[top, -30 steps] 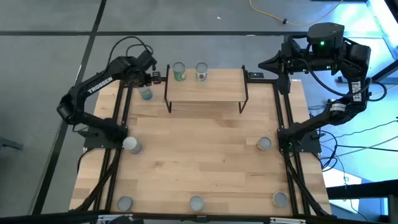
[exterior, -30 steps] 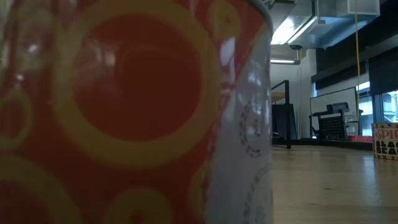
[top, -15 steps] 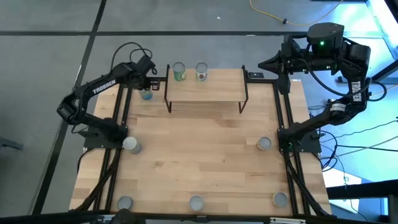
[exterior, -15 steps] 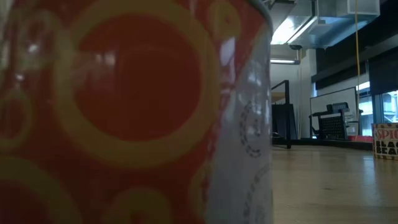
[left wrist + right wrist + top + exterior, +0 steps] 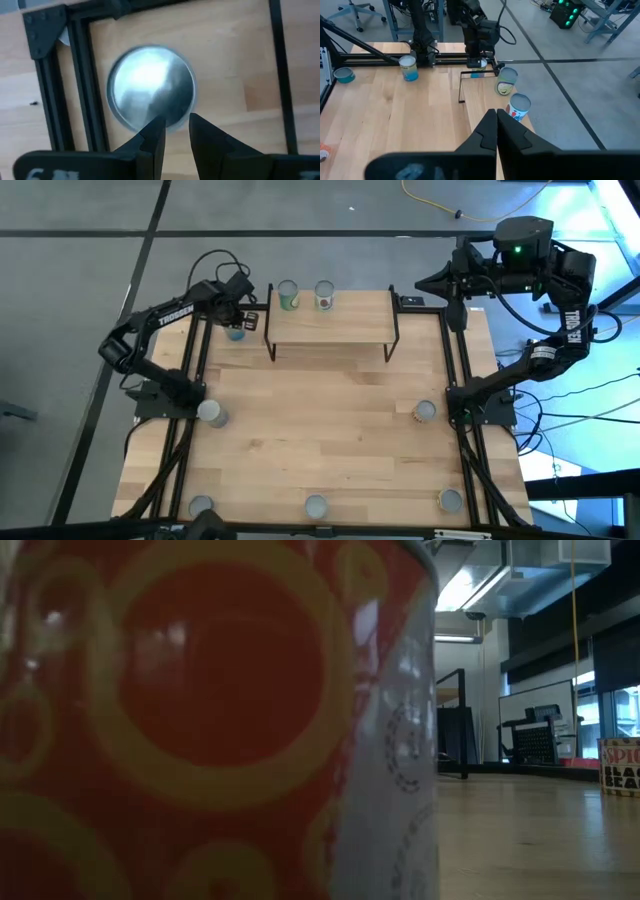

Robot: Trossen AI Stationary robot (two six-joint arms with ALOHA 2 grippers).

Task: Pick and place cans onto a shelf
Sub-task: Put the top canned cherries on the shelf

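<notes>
We see left pincer (image 5: pixel 243 319) released above a can (image 5: pixel 151 88) left of the shelf (image 5: pixel 331 317) | right pincer (image 5: pixel 496 131) clenched, empty, at worktop (image 5: pixel 320 430) far-right corner | two cans (image 5: pixel 288 294) on shelf

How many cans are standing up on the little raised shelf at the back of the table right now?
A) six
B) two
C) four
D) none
B: the high view shows just two cans, a green-labelled can and a red-labelled can, side by side along the far edge of the shelf; the others sit on the table.
</notes>
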